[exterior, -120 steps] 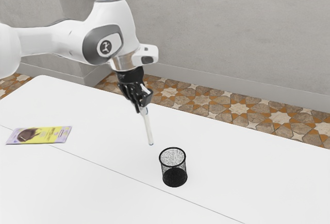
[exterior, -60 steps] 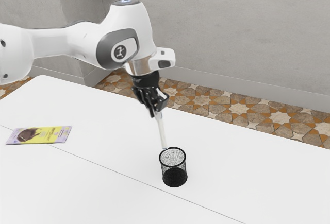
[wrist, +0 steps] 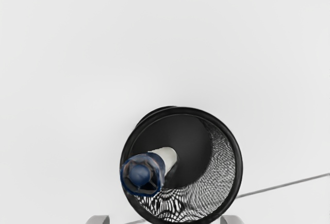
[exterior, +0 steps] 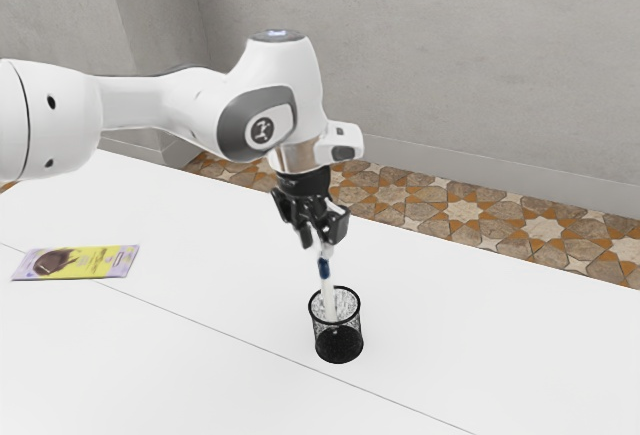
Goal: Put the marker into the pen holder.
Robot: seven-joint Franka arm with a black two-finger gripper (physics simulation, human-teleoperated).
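Exterior view, left to right. Flat yellow-and-lilac packet [exterior: 90,261] (dark brown picture on it) on white worktop [exterior: 200,355], between nine and ten o'clock from the holder. Black end effector [exterior: 322,242] above, near twelve, fingers spread. White marker with blue end [exterior: 328,299] below them, top leaning toward eleven, lower part inside round black mesh pen holder [exterior: 339,343].

- The arm [exterior: 150,100] is cut off by the exterior view's left edge.
- The pincer's [exterior: 320,242] fingertips are cut by the wrist view's lower edge.
- Mesh blurs the marker's [exterior: 328,300] lower end within the pen holder [exterior: 339,343].
- The packet's [exterior: 76,262] print is too small to read.
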